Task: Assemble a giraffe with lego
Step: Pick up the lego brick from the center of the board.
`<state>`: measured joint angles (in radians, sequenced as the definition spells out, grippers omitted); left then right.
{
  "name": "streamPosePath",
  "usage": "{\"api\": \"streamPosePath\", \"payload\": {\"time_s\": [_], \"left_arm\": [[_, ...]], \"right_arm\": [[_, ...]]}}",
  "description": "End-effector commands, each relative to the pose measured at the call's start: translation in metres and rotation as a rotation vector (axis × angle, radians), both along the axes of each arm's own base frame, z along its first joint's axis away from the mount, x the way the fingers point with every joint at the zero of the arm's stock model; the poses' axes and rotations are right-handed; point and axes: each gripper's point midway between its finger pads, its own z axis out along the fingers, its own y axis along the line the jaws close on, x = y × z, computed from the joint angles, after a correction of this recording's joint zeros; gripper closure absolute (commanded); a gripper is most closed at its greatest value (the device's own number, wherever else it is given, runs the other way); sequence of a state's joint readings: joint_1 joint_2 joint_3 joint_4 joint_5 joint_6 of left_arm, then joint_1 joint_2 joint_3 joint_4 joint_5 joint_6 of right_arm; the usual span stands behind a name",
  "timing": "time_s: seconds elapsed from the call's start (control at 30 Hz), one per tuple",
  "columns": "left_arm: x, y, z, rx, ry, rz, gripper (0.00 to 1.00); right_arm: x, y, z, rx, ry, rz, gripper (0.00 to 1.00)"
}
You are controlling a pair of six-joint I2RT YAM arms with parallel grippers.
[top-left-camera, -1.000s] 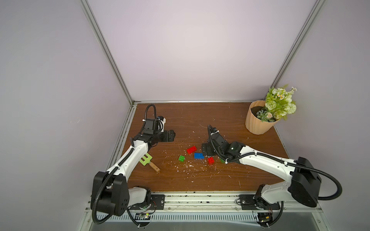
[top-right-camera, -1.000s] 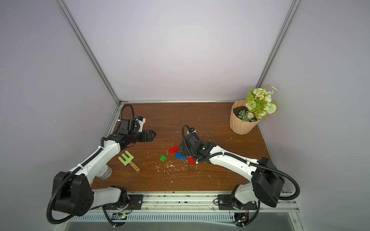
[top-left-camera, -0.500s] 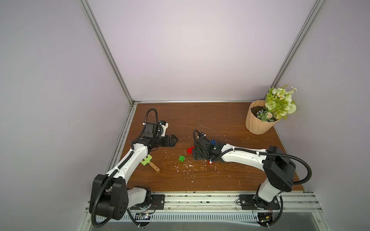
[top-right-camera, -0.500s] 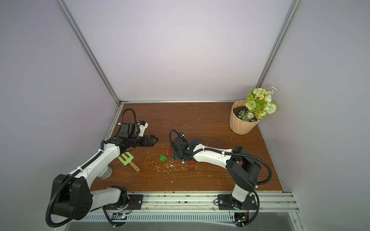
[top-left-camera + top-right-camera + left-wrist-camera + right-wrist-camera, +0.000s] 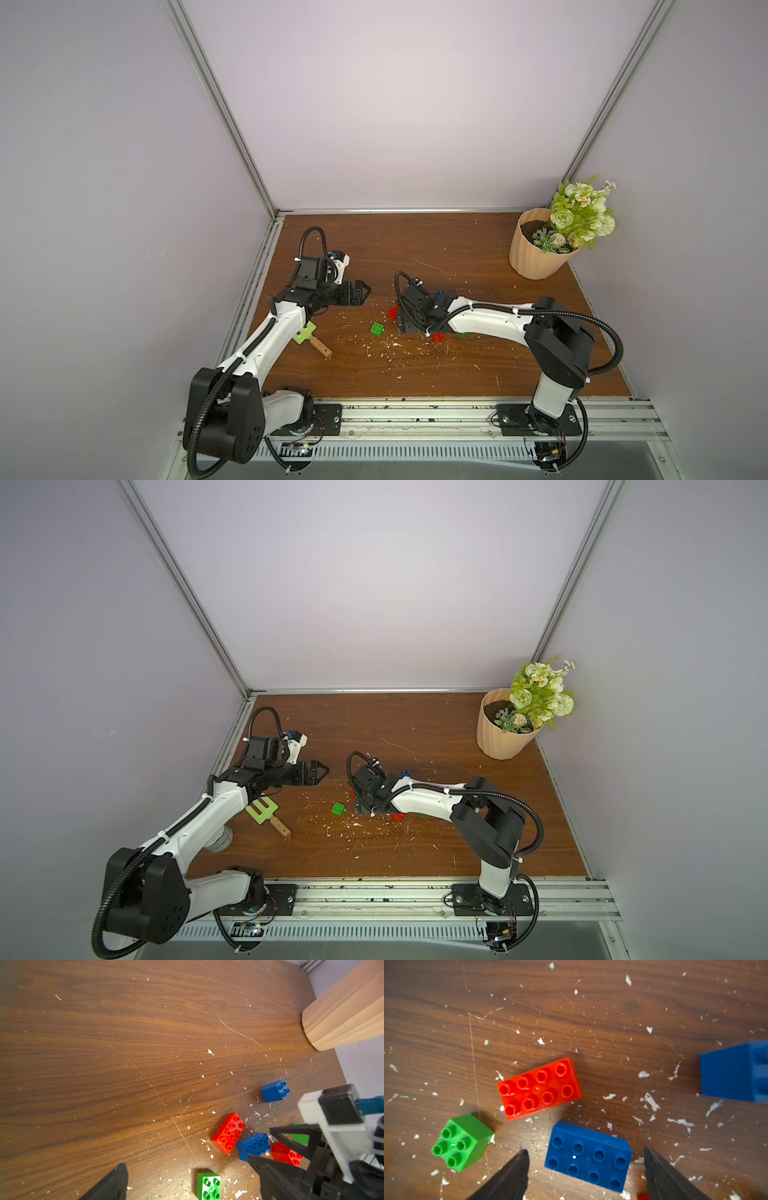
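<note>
The right claw [image 5: 586,1151], spread wide, has come over the long blue brick [image 5: 588,1159].

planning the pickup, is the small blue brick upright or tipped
Upright: the small blue brick stands on its base, studs facing up.

Lego [image 5: 252,1146] bunched in the middle, both hands near.
On the surface [image 5: 457,374] the right hand [image 5: 585,1150] straddles one long brick [image 5: 588,1159] of the bunch without touching it. A second long brick [image 5: 539,1087] lies just beside that one at 10 o'clock, and a cube brick [image 5: 377,328] lies a little apart at 9 o'clock. From the bunch, the left hand [image 5: 365,289] is at 10 o'clock, the tool [image 5: 311,338] lies at 8 o'clock near the left edge, and the plant pot [image 5: 536,257] stands at 2 o'clock in the far right corner.
</note>
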<state>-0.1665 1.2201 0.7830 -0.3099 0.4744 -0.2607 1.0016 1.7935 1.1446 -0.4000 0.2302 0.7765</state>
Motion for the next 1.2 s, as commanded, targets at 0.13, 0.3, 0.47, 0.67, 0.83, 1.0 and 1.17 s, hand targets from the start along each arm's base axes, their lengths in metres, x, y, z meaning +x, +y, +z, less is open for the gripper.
{"api": "streamPosePath", "payload": {"time_s": [0.13,0.3,0.47,0.67,0.83,1.0,1.17], "left_arm": [[0.000,-0.007,0.005,-0.035,-0.007,-0.009,0.01],[-0.002,-0.009,0.005,-0.039,-0.004,-0.015,0.01],[-0.002,-0.009,0.004,-0.034,-0.004,-0.015,0.01],[-0.001,-0.010,0.003,-0.033,0.002,-0.017,0.00],[-0.002,-0.011,0.002,-0.032,0.006,-0.019,0.01],[-0.002,-0.011,0.000,-0.030,0.012,-0.022,0.01],[-0.003,-0.012,-0.002,-0.031,0.015,-0.027,0.01]], "right_arm": [[0.002,0.001,-0.006,-0.025,0.004,-0.024,0.12],[0.002,0.005,-0.012,-0.028,0.014,-0.015,0.13],[0.003,0.003,-0.012,-0.037,0.007,-0.021,0.16],[0.004,0.000,-0.011,-0.047,0.000,-0.024,0.17],[0.005,-0.001,-0.006,-0.043,-0.012,-0.030,0.17],[0.006,-0.002,-0.008,-0.051,-0.011,-0.032,0.23],[0.008,-0.004,-0.002,-0.058,-0.029,-0.039,0.28]]}}
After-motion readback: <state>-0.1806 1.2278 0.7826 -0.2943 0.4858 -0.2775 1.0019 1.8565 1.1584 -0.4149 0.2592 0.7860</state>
